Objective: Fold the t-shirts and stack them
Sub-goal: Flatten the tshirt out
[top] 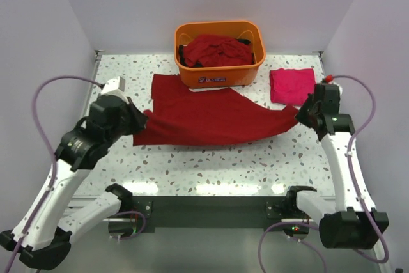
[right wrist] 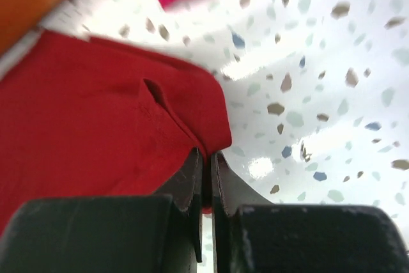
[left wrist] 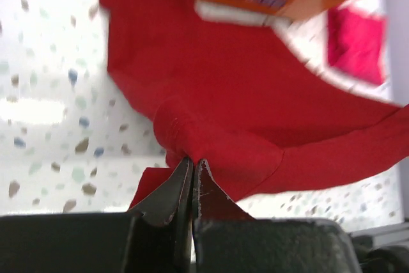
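A dark red t-shirt (top: 211, 116) is stretched across the table between both grippers. My left gripper (top: 142, 119) is shut on its left edge; the cloth (left wrist: 217, 100) bunches at the fingertips (left wrist: 193, 161). My right gripper (top: 299, 114) is shut on its right corner, and the cloth (right wrist: 96, 113) is pinched between the fingers (right wrist: 208, 153). A folded pinkish-red t-shirt (top: 292, 85) lies at the back right and also shows in the left wrist view (left wrist: 358, 43). More dark red t-shirts (top: 216, 50) are piled in the orange tub.
The orange plastic tub (top: 220, 75) stands at the back centre, its front at the stretched shirt's far edge. White walls close in the left, right and back of the speckled table (top: 211, 164).
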